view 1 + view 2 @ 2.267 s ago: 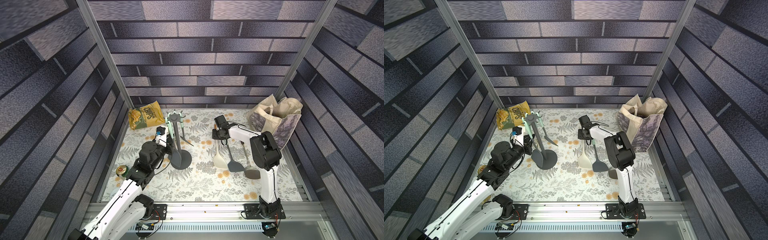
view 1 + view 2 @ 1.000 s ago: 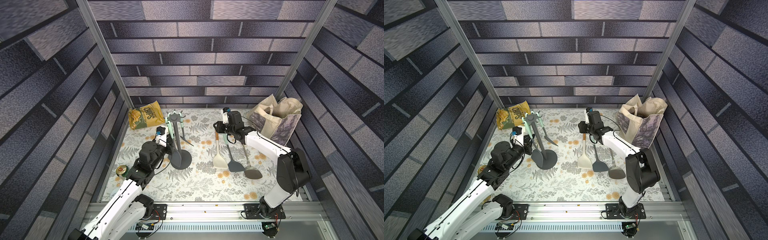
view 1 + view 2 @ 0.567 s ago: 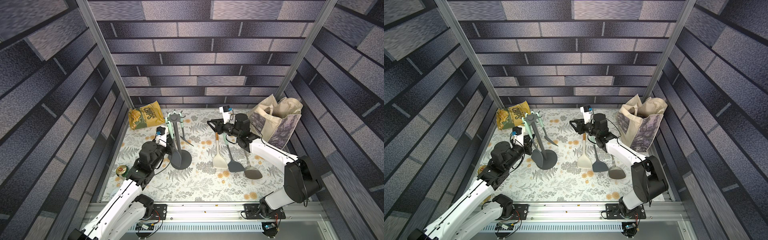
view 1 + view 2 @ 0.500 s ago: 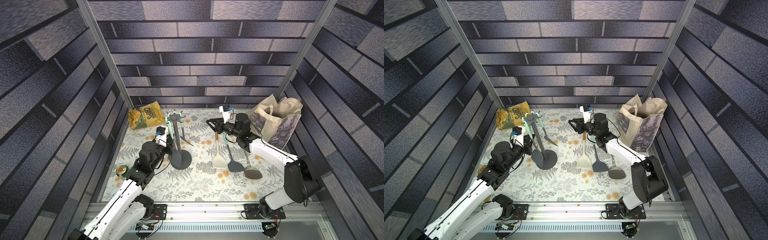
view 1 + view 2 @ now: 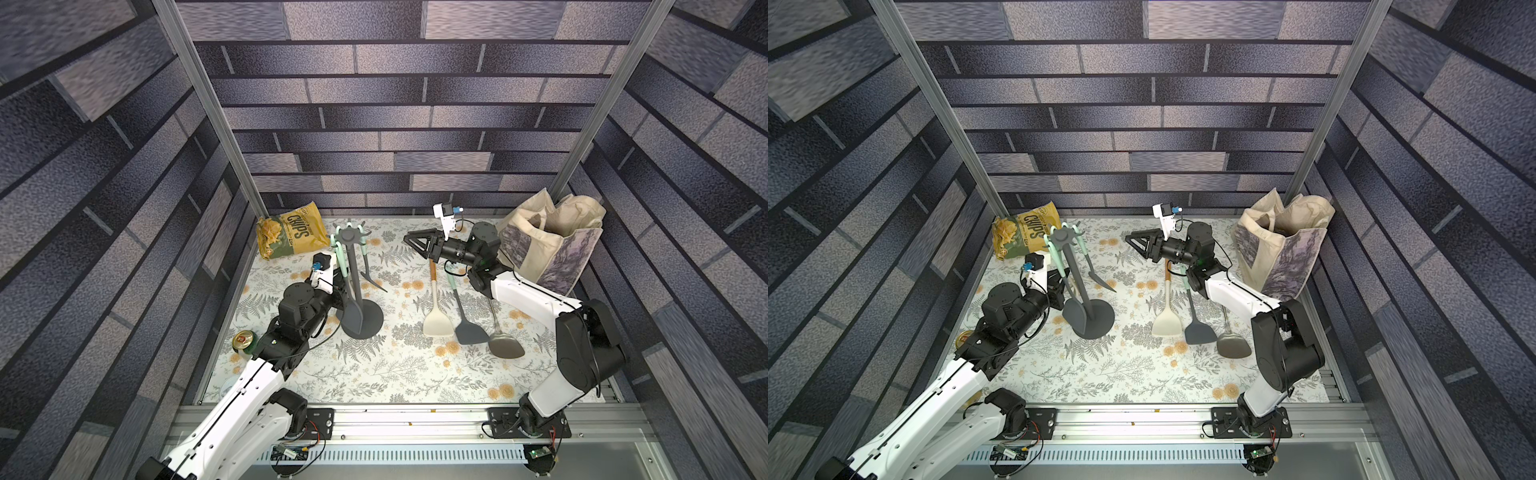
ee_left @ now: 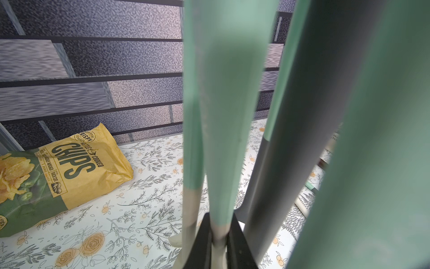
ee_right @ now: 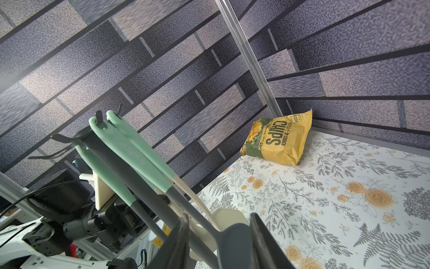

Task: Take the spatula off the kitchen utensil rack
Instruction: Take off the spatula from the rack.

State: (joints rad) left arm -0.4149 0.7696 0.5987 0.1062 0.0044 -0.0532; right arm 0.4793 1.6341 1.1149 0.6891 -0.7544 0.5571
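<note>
Left fingers (image 6: 202,237) clench a mint handle, seemingly the spatula (image 6: 221,139), hung on the kitchen utensil rack (image 5: 368,322) left of centre. Right fingers (image 7: 261,240) gape empty. A sideways pull could tip the rack or snag neighbouring utensils (image 5: 372,277).

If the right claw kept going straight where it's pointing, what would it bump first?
Probably the dark mint-handled utensil hanging on the kitchen utensil rack; the right gripper points at it, though depth is unclear.

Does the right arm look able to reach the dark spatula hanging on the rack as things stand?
Probably yes: the right gripper, jaws open, faces the kitchen utensil rack across open space, and the dark spatula hangs on the side nearest it. The left gripper holds a mint-handled utensil opposite.
</note>
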